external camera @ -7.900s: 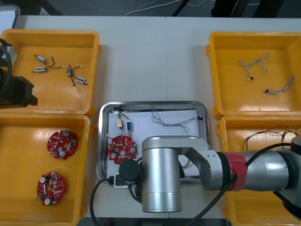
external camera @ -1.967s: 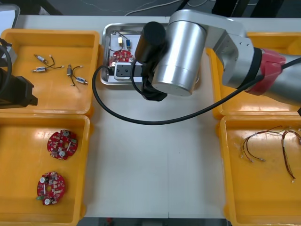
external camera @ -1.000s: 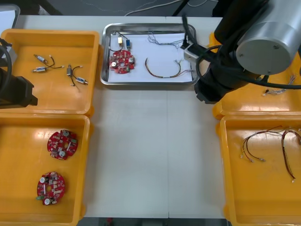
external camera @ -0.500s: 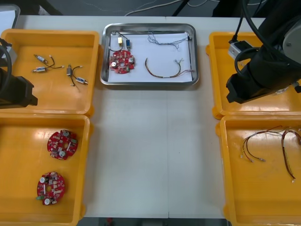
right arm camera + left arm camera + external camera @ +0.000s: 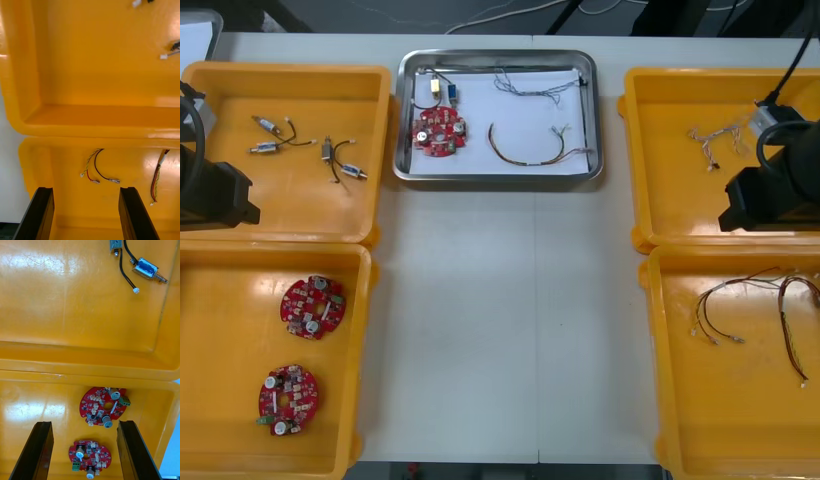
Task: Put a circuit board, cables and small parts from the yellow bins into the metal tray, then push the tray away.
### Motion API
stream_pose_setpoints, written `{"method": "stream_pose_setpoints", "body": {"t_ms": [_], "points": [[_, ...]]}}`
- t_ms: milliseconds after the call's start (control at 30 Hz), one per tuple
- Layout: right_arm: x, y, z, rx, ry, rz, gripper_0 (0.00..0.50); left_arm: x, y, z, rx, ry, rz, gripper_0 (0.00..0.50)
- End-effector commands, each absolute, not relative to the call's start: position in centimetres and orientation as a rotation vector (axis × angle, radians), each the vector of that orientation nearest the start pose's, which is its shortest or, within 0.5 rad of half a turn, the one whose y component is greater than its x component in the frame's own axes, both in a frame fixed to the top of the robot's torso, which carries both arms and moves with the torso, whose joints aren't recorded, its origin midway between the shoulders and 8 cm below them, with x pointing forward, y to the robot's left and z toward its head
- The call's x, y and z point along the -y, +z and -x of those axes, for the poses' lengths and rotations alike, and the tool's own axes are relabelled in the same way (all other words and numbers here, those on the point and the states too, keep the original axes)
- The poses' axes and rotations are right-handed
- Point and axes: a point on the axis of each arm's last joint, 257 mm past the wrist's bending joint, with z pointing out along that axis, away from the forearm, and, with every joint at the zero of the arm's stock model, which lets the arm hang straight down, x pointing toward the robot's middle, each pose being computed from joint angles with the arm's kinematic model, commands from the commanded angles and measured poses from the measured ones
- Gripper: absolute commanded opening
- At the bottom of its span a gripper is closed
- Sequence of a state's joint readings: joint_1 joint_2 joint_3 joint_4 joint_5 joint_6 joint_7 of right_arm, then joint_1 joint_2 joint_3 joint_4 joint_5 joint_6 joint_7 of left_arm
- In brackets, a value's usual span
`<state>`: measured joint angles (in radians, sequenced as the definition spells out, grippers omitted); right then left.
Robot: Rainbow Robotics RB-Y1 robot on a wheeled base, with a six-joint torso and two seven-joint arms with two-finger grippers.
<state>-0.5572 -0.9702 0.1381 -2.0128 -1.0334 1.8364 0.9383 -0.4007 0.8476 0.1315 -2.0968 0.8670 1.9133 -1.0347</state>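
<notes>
Spread wide and gripping nothing at the right gripper (image 5: 86, 193), above the near edge of the far right bin. Drawn back since half a second ago: farther toward the robot's right, over the far right bin (image 5: 650, 150), well apart from the tray (image 5: 495, 178).

No shift in the tray since then: resting at the far edge of the table (image 5: 500, 320), between the two far bins. Inside, on the white lining: a circuit board (image 5: 438, 130) at the left, a small metal part (image 5: 442, 92) just beyond it, a blue and white cable (image 5: 530, 88) along the far side, and a red and yellow cable (image 5: 525, 152) curved in the middle.

Parked as before at the left edge with the left gripper (image 5: 84, 429), also spread and empty, over the seam between the far left bin (image 5: 290, 200) and the near left bin (image 5: 240, 300), with two spare boards (image 5: 103, 407) below the fingers.

Beyond the table, dark floor (image 5: 350, 10).
</notes>
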Motion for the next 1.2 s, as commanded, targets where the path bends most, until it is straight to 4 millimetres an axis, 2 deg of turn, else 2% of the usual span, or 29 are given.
{"method": "stream_pose_setpoints", "body": {"t_ms": [33,200,433,633,1000,1200], "points": [[32.8,-13.3,-41.0,-2.729,-0.003,-0.091,0.500,-35.7,-11.3,-41.7,-2.616,0.068,0.077,0.500],[34.5,-14.3,-39.9,-2.730,-0.030,-0.124,0.500,-35.7,-11.3,-41.7,-2.616,0.068,0.077,0.500],[35.5,-15.1,-39.2,-2.728,-0.030,-0.147,0.500,-35.7,-11.3,-41.7,-2.616,0.068,0.077,0.500],[36.2,-15.9,-39.2,-2.723,-0.051,-0.141,0.500,-35.7,-11.3,-41.7,-2.616,0.068,0.077,0.500],[36.8,-16.7,-39.5,-2.697,0.033,-0.081,0.500,-35.7,-11.3,-41.7,-2.616,0.068,0.077,0.500],[37.1,-17.3,-40.0,-2.693,0.067,-0.109,0.500,-35.7,-11.3,-41.7,-2.616,0.068,0.077,0.500]]}}
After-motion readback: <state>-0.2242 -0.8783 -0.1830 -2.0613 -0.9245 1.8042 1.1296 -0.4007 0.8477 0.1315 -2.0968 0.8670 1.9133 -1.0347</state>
